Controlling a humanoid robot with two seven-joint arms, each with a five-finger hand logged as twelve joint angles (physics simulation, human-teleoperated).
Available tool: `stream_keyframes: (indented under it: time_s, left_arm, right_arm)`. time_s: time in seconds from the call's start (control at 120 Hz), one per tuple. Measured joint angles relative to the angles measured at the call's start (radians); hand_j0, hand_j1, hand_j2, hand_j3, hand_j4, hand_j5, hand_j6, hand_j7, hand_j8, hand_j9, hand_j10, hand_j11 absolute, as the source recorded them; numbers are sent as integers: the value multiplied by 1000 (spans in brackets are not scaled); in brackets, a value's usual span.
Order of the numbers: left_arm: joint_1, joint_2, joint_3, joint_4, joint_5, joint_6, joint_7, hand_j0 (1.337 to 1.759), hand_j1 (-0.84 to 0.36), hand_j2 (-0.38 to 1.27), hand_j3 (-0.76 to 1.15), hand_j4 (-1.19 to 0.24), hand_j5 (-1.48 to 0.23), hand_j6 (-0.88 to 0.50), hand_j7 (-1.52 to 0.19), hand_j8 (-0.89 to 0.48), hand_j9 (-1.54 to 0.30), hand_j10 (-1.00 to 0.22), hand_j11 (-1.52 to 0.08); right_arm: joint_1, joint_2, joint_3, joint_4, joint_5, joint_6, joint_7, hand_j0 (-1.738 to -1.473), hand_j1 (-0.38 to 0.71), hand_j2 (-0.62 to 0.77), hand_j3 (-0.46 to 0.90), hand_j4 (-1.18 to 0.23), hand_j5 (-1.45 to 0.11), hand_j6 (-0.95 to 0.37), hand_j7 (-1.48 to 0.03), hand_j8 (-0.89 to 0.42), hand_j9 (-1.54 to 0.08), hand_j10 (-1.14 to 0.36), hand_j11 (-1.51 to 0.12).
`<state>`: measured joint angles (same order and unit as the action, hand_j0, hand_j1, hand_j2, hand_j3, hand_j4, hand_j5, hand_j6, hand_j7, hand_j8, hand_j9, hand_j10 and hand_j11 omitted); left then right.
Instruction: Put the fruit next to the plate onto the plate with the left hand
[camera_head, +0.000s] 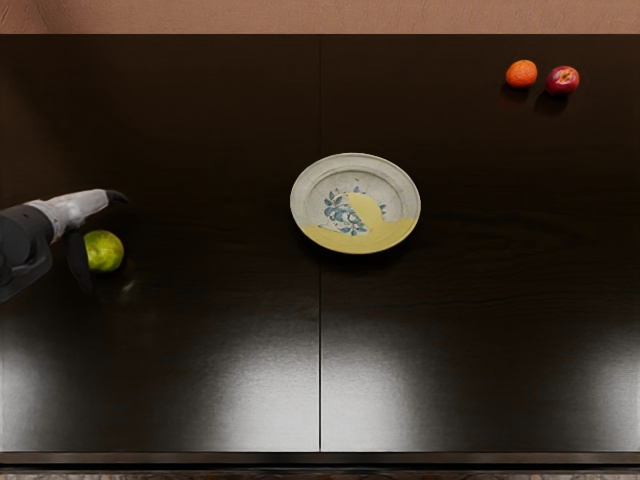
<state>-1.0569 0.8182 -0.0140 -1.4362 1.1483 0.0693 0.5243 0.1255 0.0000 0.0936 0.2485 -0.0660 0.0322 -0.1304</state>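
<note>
A green lime-like fruit (104, 250) lies on the dark table far to the left of the plate (312, 190). The plate is cream with a blue flower pattern and a yellow patch, and nothing lies on it. My left hand (92, 232) reaches in from the left edge and sits right at the fruit's left side. One dark finger (116, 196) stretches out above the fruit and another hangs down to the fruit's left. The fingers are spread and do not close on the fruit. The right arm is out of view.
An orange fruit (521, 73) and a red apple (562, 79) lie side by side at the far right back of the table. A seam (320, 350) runs down the middle of the tabletop.
</note>
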Motion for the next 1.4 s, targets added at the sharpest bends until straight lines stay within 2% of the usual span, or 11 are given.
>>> stream_keyframes:
  time_s: [0.292,0.575,0.825,1.092,1.4]
  left_arm:
    - [-3,-28,4,-1,4,-12,26,1655,244,-59,0,-237,-346,-247,-337,-254,-329,-258,-321]
    - [-2,-28,5,-1,2,-15,34,1657,35,35,0,-321,-432,-329,-424,-335,-417,-339,-410]
    - [-3,-30,5,-2,-5,-15,45,1657,-84,75,0,-385,-514,-390,-507,-395,-501,-398,-496]
    - [-5,-36,4,-2,-14,-16,50,1655,-143,66,0,-432,-597,-323,-592,-350,-585,-442,-581]
    - [-5,-36,4,-2,-13,-17,51,1652,-146,31,0,-474,-685,-289,-687,-306,-679,-503,-674]
  right_arm:
    - [0,0,0,0,0,0,0,-1658,-316,-6,0,-27,-36,-27,-36,-27,-36,-27,-36]
    - [0,0,0,0,0,0,0,-1658,-316,-6,0,-27,-36,-27,-36,-27,-36,-27,-36]
    - [0,0,0,0,0,0,0,-1658,-316,-6,0,-27,-36,-27,-36,-27,-36,-27,-36]
    - [0,0,1,0,0,0,0,-1658,-316,-6,0,-27,-36,-27,-36,-27,-36,-27,-36]
    - [0,0,1,-5,0,0,0,-1658,-316,-6,0,-27,-36,-27,-36,-27,-36,-27,-36]
